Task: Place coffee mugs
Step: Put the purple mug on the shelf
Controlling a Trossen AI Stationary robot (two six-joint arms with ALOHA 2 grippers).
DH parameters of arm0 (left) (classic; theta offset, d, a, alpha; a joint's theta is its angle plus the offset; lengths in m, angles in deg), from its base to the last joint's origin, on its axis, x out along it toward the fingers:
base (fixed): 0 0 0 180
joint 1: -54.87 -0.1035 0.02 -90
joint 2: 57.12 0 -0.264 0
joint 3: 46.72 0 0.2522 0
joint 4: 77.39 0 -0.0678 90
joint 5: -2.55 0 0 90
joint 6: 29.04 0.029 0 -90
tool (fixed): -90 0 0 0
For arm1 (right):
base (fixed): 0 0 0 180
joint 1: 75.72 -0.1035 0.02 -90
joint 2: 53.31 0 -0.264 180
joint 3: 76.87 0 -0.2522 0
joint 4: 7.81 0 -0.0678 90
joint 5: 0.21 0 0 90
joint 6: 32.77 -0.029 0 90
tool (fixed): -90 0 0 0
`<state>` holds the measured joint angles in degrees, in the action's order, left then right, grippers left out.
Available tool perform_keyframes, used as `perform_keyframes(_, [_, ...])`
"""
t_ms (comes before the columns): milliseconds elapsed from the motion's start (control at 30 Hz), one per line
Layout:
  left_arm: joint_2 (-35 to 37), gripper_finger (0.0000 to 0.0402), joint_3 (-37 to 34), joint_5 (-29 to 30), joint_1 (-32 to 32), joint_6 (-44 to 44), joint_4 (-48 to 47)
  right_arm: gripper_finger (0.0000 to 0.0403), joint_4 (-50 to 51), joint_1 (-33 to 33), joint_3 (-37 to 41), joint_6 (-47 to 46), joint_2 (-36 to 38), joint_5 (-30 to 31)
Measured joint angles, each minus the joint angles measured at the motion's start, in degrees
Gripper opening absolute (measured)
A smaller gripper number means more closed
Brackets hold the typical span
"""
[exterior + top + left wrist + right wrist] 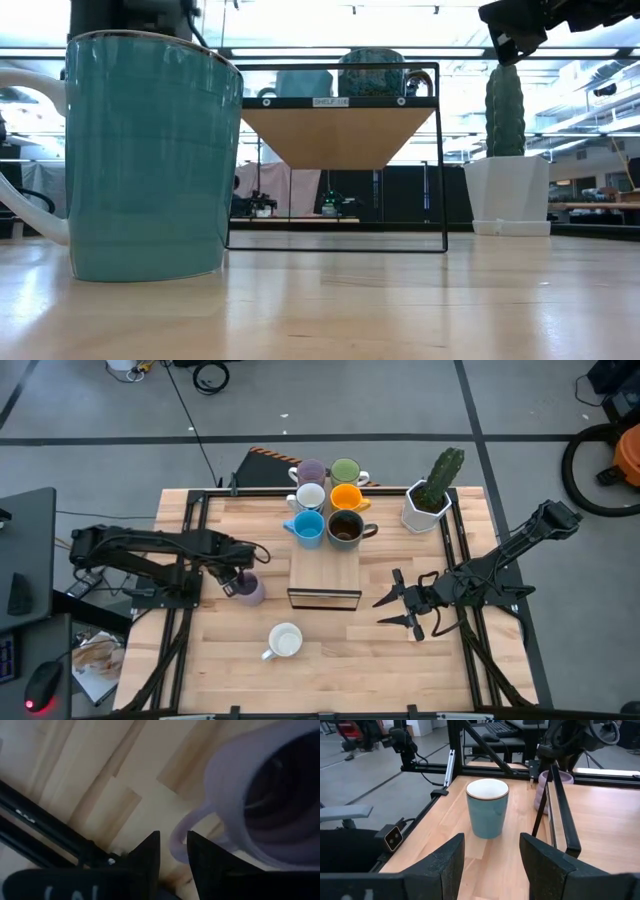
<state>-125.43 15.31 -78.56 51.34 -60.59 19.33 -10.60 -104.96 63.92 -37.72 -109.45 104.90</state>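
Lilac mug point(248, 589) upright on worktop, left of wooden shelf point(324, 570). Left gripper point(236, 577) at mug's handle side; jaws nearly closed, handle point(181, 838) beside tips, grip unclear. Right gripper point(402, 604) waits, jaws wide, empty, aimed at teal mug point(487, 808) near front edge.

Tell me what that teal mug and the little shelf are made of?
The teal mug looks like glazed ceramic: smooth, faintly streaked sheen with a dark rim. The shelf seems to be pale wood, grain showing, on a thin black frame, probably metal.
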Motion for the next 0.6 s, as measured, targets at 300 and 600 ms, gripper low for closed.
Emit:
perform_keyframes(300, [1.47,0.0102,0.0,-3.19,8.19,-5.95,-0.08,0.0196,0.02,0.0,0.0,-0.04,0.0,-0.19])
perform_keyframes(600, [2.07,0.0102,0.02,-0.97,15.69,-10.25,-4.49,0.0196,-0.44,0.0,0.0,-0.04,0.0,-0.19])
